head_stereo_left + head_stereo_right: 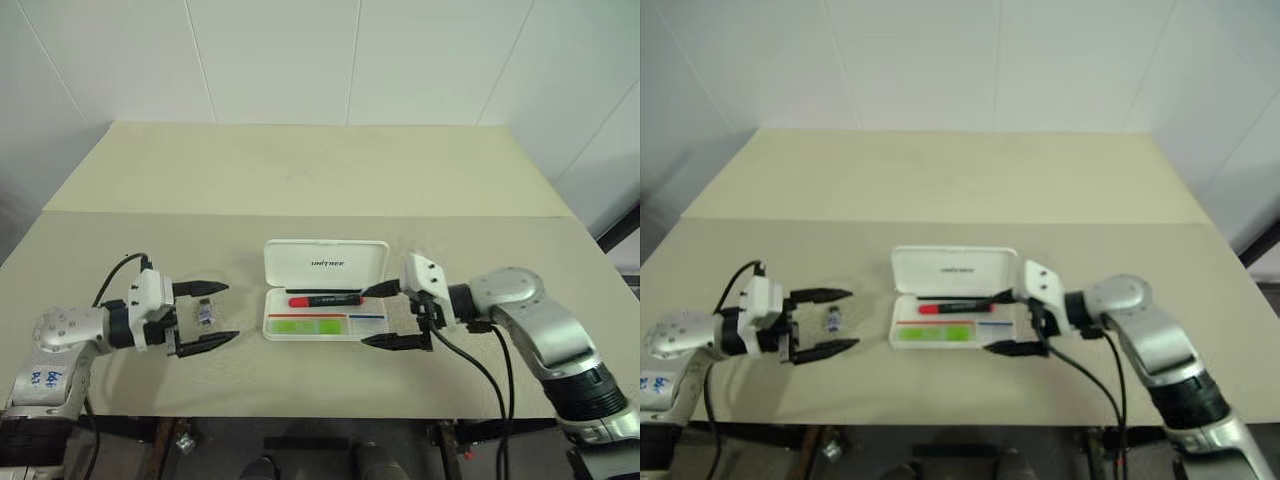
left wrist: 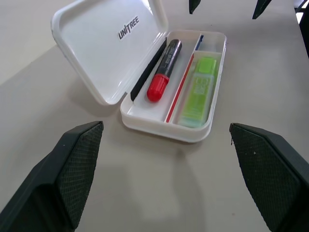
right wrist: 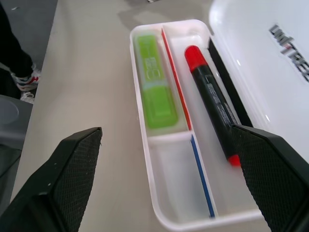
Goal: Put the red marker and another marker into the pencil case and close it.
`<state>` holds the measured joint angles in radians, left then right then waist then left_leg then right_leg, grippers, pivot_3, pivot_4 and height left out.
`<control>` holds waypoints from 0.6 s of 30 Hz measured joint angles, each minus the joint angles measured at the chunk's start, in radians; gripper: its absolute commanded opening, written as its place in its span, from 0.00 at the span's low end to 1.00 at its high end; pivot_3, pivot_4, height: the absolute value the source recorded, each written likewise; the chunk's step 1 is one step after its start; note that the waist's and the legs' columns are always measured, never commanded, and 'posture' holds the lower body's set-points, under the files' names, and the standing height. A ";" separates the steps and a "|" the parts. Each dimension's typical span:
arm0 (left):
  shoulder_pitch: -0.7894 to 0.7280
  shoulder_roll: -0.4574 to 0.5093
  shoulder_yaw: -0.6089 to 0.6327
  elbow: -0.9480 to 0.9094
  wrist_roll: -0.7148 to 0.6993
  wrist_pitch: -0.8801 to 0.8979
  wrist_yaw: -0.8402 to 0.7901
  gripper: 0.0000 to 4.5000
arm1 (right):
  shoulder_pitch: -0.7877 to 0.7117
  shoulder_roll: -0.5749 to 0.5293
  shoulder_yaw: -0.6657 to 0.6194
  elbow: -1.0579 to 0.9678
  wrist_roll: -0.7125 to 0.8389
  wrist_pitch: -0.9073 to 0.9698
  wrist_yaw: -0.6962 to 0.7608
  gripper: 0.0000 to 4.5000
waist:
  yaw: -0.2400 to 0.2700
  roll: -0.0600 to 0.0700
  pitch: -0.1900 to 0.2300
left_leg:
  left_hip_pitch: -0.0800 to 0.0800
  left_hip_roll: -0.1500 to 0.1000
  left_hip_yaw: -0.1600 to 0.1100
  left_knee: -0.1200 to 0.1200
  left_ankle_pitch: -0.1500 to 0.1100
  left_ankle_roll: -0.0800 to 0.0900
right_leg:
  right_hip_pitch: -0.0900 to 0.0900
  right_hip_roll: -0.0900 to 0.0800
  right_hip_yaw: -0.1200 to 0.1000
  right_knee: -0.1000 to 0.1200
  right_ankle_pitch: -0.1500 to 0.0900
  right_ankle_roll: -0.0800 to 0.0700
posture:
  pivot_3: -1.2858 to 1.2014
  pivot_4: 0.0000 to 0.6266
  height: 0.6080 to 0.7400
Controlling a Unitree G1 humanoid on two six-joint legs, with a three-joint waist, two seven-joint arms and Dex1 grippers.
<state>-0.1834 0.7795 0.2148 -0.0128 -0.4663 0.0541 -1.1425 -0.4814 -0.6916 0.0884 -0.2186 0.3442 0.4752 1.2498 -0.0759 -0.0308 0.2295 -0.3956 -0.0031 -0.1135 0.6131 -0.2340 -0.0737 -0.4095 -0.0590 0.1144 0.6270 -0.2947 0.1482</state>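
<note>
Both markers are already lying inside the pencil case (image 1: 322, 312), which is sitting open on the tabletop (image 1: 320, 190) between the two arms. The red marker (image 2: 163, 72) is resting in the long compartment next to the hinge, and the green highlighter (image 2: 198, 90) is filling the front compartment beside it, so each one is lying flat below the rim and should not be blocking the lid. The lid (image 1: 325, 264) is standing up at the far side, which suggests that closing is the one step not yet done. The right gripper (image 1: 395, 315) is hanging just beside the right end of the case with its fingers spread wide and holding nothing. The left gripper (image 1: 206, 314) is waiting on the other side, also wide and empty, with a small dark object (image 1: 204, 313) lying on the tabletop between its fingers. Probably one gripper is needing to reach behind the lid and push it forward.
</note>
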 measured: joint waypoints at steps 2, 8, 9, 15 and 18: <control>0.060 -0.026 0.026 -0.054 0.001 0.010 0.058 1.00 | 0.062 0.003 -0.089 -0.007 0.050 -0.057 -0.002 1.00 | -0.001 0.000 0.000 | 0.000 0.000 0.001 0.000 0.000 0.000 | 0.000 -0.001 0.001 -0.001 0.000 0.000 | 0.52 0.24 1.00; 0.128 -0.143 0.062 -0.155 0.027 0.064 0.302 1.00 | 0.124 -0.008 -0.225 0.002 0.129 -0.099 -0.031 1.00 | 0.012 -0.001 0.000 | 0.003 0.000 0.001 0.001 0.000 0.001 | 0.004 -0.001 0.001 0.000 0.001 0.000 | 0.52 0.24 1.00; 0.128 -0.171 0.069 -0.176 0.027 0.089 0.364 1.00 | 0.138 -0.009 -0.231 0.008 0.146 -0.094 -0.030 1.00 | 0.015 -0.001 0.000 | 0.004 0.000 0.001 0.001 0.000 0.001 | 0.004 0.000 0.001 0.000 0.001 0.000 | 0.52 0.24 1.00; 0.182 -0.266 0.082 -0.253 0.094 0.151 0.597 1.00 | 0.155 -0.036 -0.256 0.043 0.163 -0.115 -0.025 1.00 | 0.021 -0.001 -0.001 | 0.005 -0.001 0.002 0.002 0.000 0.000 | 0.006 0.000 0.001 -0.001 0.001 0.001 | 0.52 0.24 1.00; 0.219 -0.291 0.086 -0.258 0.129 0.166 0.672 1.00 | 0.155 -0.039 -0.256 0.059 0.163 -0.126 -0.027 1.00 | 0.022 -0.001 -0.001 | 0.005 -0.001 0.002 0.002 0.000 0.000 | 0.006 0.000 0.001 -0.002 0.001 0.001 | 0.52 0.24 1.00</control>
<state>0.0360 0.4887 0.3008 -0.2706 -0.3377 0.2202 -0.4707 -0.3268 -0.7308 -0.1679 -0.1596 0.5069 0.3491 1.2225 -0.0537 -0.0319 0.2287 -0.3905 -0.0036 -0.1118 0.6150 -0.2335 -0.0733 -0.4030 -0.0593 0.1155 0.6254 -0.2937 0.1489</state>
